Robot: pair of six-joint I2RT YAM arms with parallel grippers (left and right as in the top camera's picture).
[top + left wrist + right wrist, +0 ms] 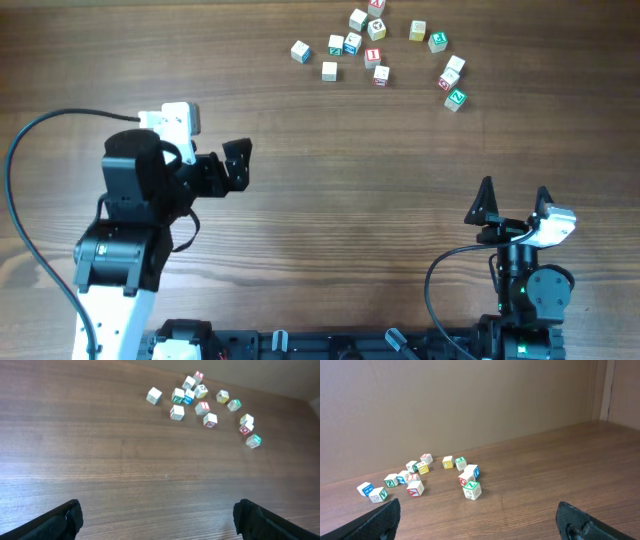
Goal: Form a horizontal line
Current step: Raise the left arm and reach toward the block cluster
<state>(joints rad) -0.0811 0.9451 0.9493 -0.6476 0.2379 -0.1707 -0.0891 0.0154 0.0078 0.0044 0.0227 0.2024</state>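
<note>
I see the dark brown wooden bench with the black left hand and black right hand both spread wide and gripping nothing, well apart from the blocks. Small pale wooden letter cubes lie scattered near the far edge. At their right end, a green-marked cube, a red-marked one and a third touch in a short slanted run.

Left gripper and right gripper gape (jaws wide).

A dark wooden table carries a loose scatter of small letter cubes near its far edge.
</note>
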